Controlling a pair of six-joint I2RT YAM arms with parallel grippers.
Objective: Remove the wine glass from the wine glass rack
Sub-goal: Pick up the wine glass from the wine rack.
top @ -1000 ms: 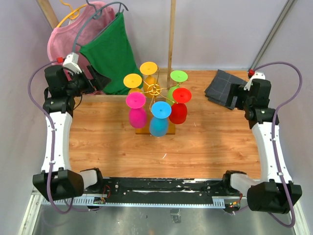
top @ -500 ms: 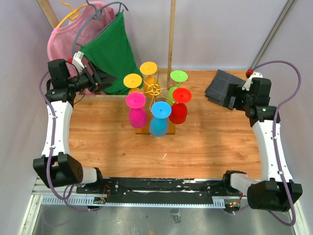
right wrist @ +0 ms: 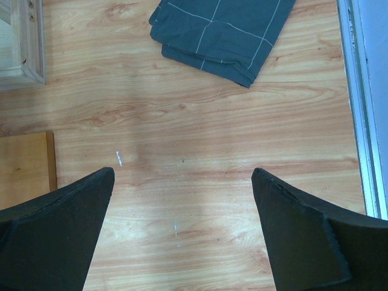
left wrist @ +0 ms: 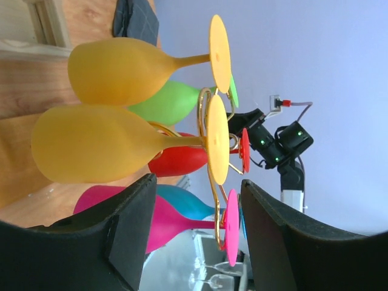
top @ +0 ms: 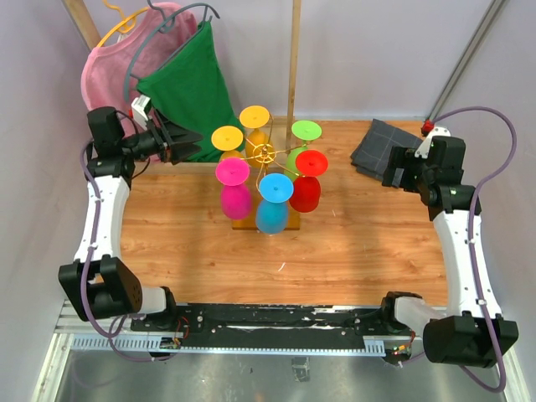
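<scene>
The gold wire wine glass rack (top: 263,154) stands mid-table on its square wood base (top: 243,222). Several coloured wine glasses hang on it bowl-down: yellow (top: 227,137), green (top: 306,130), red (top: 311,162), blue (top: 275,188) and pink (top: 232,172). My left gripper (top: 196,137) is held level just left of a yellow glass, pointing at it. In the left wrist view its jaws (left wrist: 199,180) stand apart with nothing between them, and the yellow glass (left wrist: 103,145) is ahead on the rack's wire (left wrist: 209,121). My right gripper (right wrist: 182,173) hangs open above bare table.
A wooden clothes frame with pink and green garments (top: 188,88) on hangers stands behind the left gripper. Its upright post (top: 294,59) rises behind the rack. A folded dark cloth (top: 381,146) lies at the back right, just beyond the right gripper (top: 394,172).
The left arm has swung its gripper rightwards, closer to the yellow glass, and its jaws have narrowed. The right arm has barely moved.
</scene>
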